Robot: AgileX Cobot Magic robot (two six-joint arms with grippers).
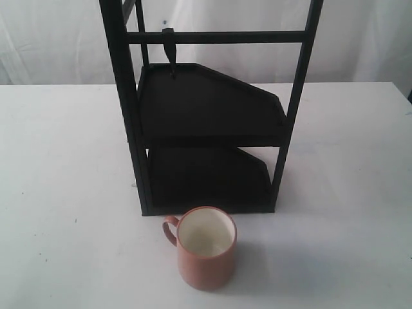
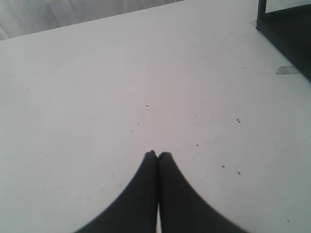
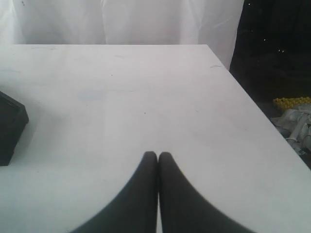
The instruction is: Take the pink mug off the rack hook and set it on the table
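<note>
Pink mug [image 1: 206, 248]: stands upright on the tabletop [image 1: 64, 161], nearest the exterior view, just in front of the rack's foot and off the hook; shows a cream-white inside, mouth up, nothing seen inside; carries its loop handle toward the left of that view

Rack [image 1: 129, 116]: black, upright, behind the mug near the middle of the tabletop; holds two dark tray shelves one above the other between thick posts

Rack hook [image 1: 171, 58]: thin black peg on the top crossbar, toward the left post, tip pointing down over the upper shelf; bears nothing

Left fingers [image 2: 148, 170]: pressed together tip to tip, gripping nothing; hang over speckled white tabletop, well apart from a corner of the rack at one edge of the left wrist view

Right fingers [image 3: 148, 170]: likewise closed on nothing, over bare tabletop; well apart from a dark rack corner and from the tabletop's far edge

White curtain [image 1: 51, 38]: hangs behind the tabletop
</note>
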